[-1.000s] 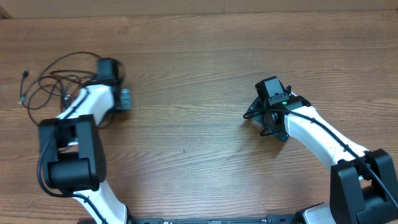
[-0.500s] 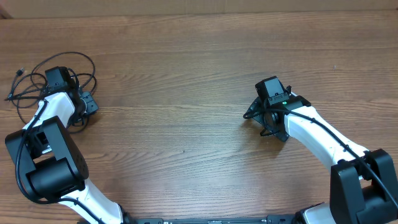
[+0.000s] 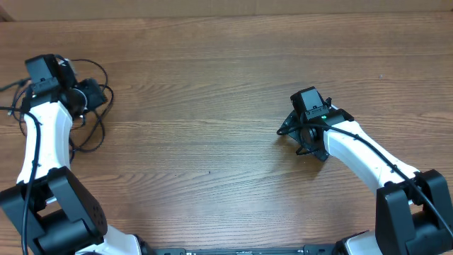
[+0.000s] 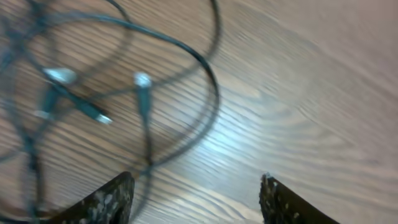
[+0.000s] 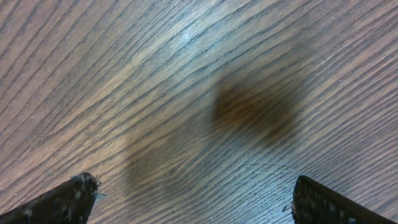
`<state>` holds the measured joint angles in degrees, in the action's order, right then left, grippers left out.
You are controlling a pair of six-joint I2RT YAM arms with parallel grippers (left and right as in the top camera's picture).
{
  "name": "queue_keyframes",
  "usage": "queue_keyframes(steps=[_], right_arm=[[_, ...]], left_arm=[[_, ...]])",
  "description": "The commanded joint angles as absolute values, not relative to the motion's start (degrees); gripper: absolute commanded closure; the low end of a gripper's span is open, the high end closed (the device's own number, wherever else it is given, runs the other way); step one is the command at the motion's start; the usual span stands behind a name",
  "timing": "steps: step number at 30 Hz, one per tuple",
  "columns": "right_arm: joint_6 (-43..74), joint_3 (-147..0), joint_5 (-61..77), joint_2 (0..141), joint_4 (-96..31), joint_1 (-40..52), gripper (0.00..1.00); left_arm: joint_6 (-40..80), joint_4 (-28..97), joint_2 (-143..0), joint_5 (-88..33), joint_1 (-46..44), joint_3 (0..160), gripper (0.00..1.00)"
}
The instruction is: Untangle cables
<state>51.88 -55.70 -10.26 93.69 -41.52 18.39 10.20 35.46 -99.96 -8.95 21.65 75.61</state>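
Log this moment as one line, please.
left gripper: open over cables | right gripper: open over bare table | cables: tangled, far left

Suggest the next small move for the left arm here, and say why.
Probably lower the left jaws over the silver-tipped plug and close: they stand open and empty above the cables, and that loose end lies just ahead of them.

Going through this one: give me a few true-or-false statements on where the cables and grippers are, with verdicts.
1. The cables lie at the left end of the table. True.
2. The right gripper holds a cable. False: it is open over bare table.
3. The left gripper has its jaws apart above the cables. True.
4. A cable reaches the table's middle. False: all lie at the left end.
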Motion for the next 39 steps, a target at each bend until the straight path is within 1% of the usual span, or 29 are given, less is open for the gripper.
queue_keyframes(steps=[1, 7, 10, 12, 13, 14, 20, 39], right_arm=[[52.3, -55.5, -10.2, 92.8, -41.3, 18.2, 0.0], [52.3, -55.5, -10.2, 92.8, -41.3, 18.2, 0.0], [52.3, -55.5, -10.2, 92.8, -41.3, 18.2, 0.0], [52.3, -55.5, -10.2, 92.8, -41.3, 18.2, 0.0], [52.3, -55.5, -10.2, 92.8, -41.3, 18.2, 0.0], [52.3, -55.5, -10.2, 92.8, -41.3, 18.2, 0.0], [52.3, -55.5, -10.2, 92.8, -41.3, 18.2, 0.0], [52.3, -55.5, -10.2, 92.8, -41.3, 18.2, 0.0]], left_arm=[[8.5, 35.8, -100.9, -15.3, 19.1, 74.4, 0.33], [5.1, 36.2, -101.0, -15.3, 13.0, 71.7, 0.31], [5.1, 36.1, -101.0, -14.6, 9.9, 70.8, 0.25], [5.1, 35.9, -101.0, -14.4, 8.1, 70.3, 0.19], [5.1, 35.9, -101.0, -14.5, 7.4, 70.1, 0.12], [5.1, 36.0, -101.0, -14.5, 6.2, 69.9, 0.0], [5.1, 36.0, -101.0, -14.5, 3.6, 69.8, 0.0], [5.1, 36.0, -101.0, -14.5, 3.6, 69.8, 0.0]])
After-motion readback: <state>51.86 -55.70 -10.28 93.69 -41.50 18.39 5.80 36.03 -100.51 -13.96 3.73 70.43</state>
